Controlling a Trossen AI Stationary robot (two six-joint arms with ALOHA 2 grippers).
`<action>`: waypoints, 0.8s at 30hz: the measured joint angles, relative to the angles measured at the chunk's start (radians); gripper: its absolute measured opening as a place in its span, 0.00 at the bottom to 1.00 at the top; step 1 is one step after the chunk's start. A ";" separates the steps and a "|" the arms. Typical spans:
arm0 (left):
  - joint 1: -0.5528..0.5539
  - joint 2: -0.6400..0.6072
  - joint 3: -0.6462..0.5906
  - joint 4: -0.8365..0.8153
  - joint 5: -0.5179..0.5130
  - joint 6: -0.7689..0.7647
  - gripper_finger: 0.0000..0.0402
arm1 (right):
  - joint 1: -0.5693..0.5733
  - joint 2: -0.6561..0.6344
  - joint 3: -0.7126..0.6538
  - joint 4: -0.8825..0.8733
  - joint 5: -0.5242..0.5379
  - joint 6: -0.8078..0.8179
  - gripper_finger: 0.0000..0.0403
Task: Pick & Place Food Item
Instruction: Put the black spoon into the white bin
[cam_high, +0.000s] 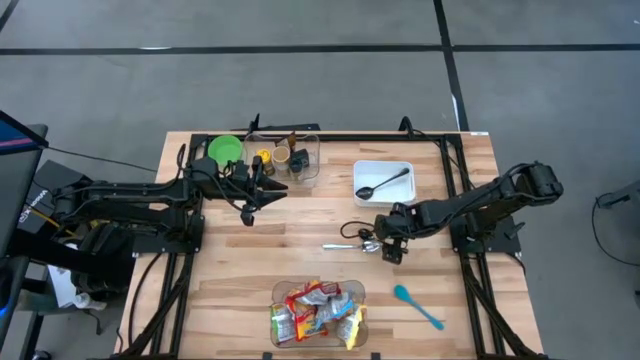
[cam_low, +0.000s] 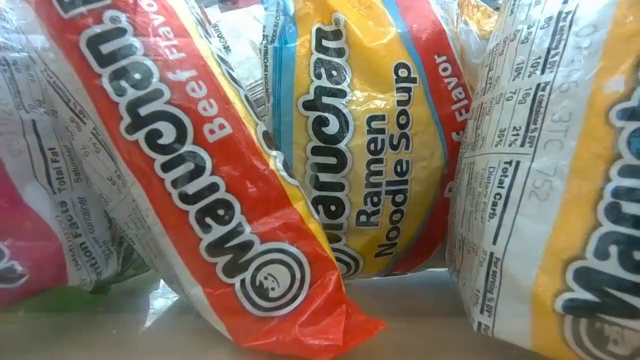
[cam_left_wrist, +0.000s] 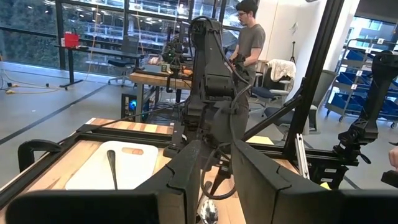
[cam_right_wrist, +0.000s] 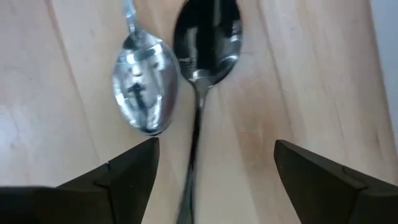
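Overhead, the left gripper (cam_high: 249, 212) hovers well above the worktop (cam_high: 230, 270), a little in from the far left corner, its dark fingers (cam_left_wrist: 186, 168) parted with a clear gap between them. Just beyond it, along the far edge, stand a green bowl (cam_high: 225, 150) and a clear bin (cam_high: 290, 158) holding small jars and cups.

Further right, at the middle of the near edge, a second clear container (cam_high: 318, 315) is packed with ramen packets (cam_high: 310, 305); the low view sits right against them, filled by an orange beef-flavor packet (cam_low: 200, 190) leaning across a yellow ramen noodle soup packet (cam_low: 385, 170).

Right of centre, a silver spoon (cam_high: 345, 245) lies flat on the wood, its bowl touching or just beside a second, darker metal spoon (cam_right_wrist: 205, 37) whose handle runs back between the right arm's fingers. The right gripper (cam_high: 390, 248) is down low over these two spoons, fingers (cam_right_wrist: 124, 174) spread wide on either side of the dark spoon's handle, pinching nothing.

Toward the far right corner, a white tray (cam_high: 395, 195) carries a black spoon (cam_high: 382, 184). Near the near right corner lies a teal spoon (cam_high: 417, 306).

A person (cam_left_wrist: 249, 37) stands at a desk in the room behind the table.
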 joint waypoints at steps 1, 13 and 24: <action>0.000 0.000 0.000 0.000 0.000 0.000 0.21 | 0.005 0.000 0.000 0.000 0.000 0.001 0.77; 0.000 0.000 0.000 0.000 0.000 0.000 0.21 | 0.038 0.000 0.000 0.027 0.000 0.024 0.68; 0.000 0.000 0.000 0.000 0.000 0.000 0.21 | 0.085 0.020 0.000 0.024 0.047 0.062 0.68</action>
